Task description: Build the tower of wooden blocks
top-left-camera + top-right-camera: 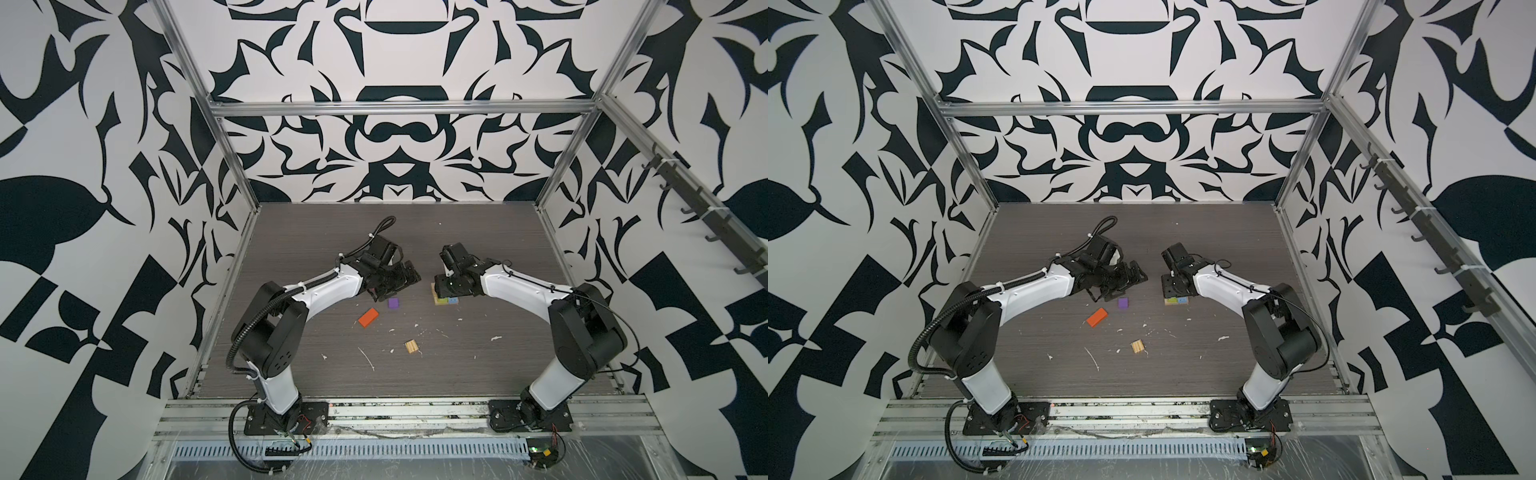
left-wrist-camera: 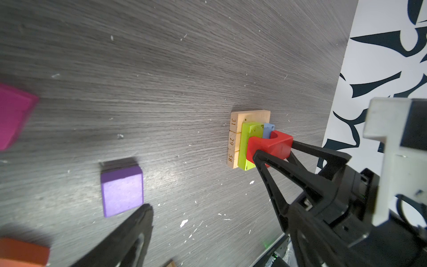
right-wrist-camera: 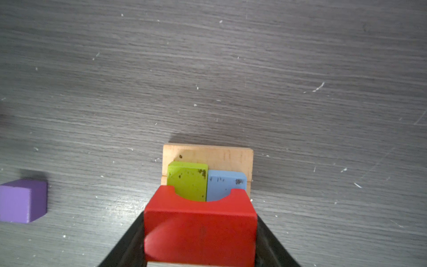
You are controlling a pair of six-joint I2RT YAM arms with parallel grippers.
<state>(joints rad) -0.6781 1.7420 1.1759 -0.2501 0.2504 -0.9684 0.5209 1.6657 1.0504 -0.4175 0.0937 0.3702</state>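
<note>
Magenta block (image 2: 13,115) was blurred and cut off at the frame edge. Left gripper (image 1: 397,284) hung released near the purple cube (image 1: 393,303). Right gripper (image 2: 273,150) clamped the red block (image 3: 200,231) over the wood block tower (image 3: 208,153), right of table centre and mostly hidden in both top views; contact unclear.

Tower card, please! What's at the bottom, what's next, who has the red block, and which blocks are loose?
bottom: tan planks, side by side
next layer: green block beside blue block
red block: gripped in the right jaws, over green and blue; touching or not, unclear
loose: purple cube, orange block, ridged tan square, magenta block
left jaws: open, empty, near the purple cube
</note>
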